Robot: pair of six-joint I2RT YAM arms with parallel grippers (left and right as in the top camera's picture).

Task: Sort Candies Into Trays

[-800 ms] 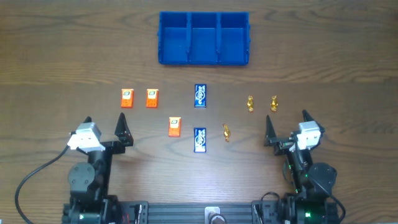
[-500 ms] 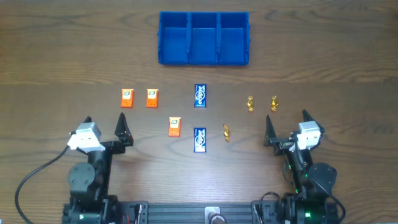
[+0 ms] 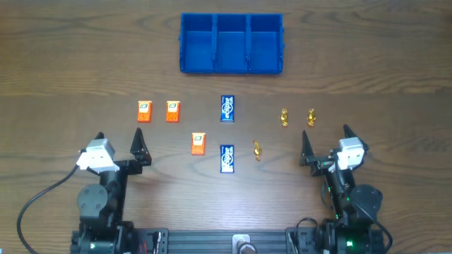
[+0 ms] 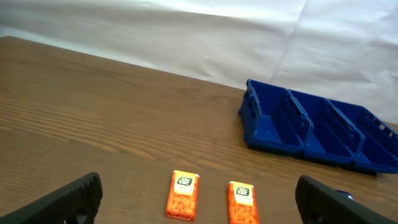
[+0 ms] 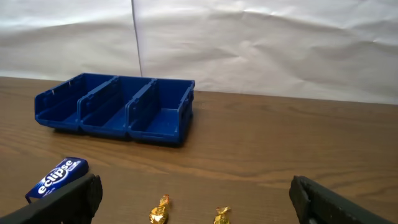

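Observation:
A blue three-compartment tray (image 3: 232,67) stands empty at the back middle; its wall also faces the wrist cameras (image 4: 273,134) (image 5: 158,118). Three orange candy boxes (image 3: 144,111) (image 3: 173,111) (image 3: 199,143) lie left of centre. Two blue packs (image 3: 227,109) (image 3: 227,158) lie in the middle. Three gold wrapped candies (image 3: 284,118) (image 3: 311,117) (image 3: 257,149) lie to the right. My left gripper (image 3: 120,144) stands open near its base, short of the orange boxes (image 4: 183,195). My right gripper (image 3: 327,141) is open too, short of the gold candies (image 5: 160,210). Both hold nothing.
Bare wooden table (image 3: 367,63) surrounds the tray and the rows of candies. A white backdrop (image 5: 261,43) hangs behind the table's far edge. A black cable (image 3: 32,204) loops beside the left arm's base.

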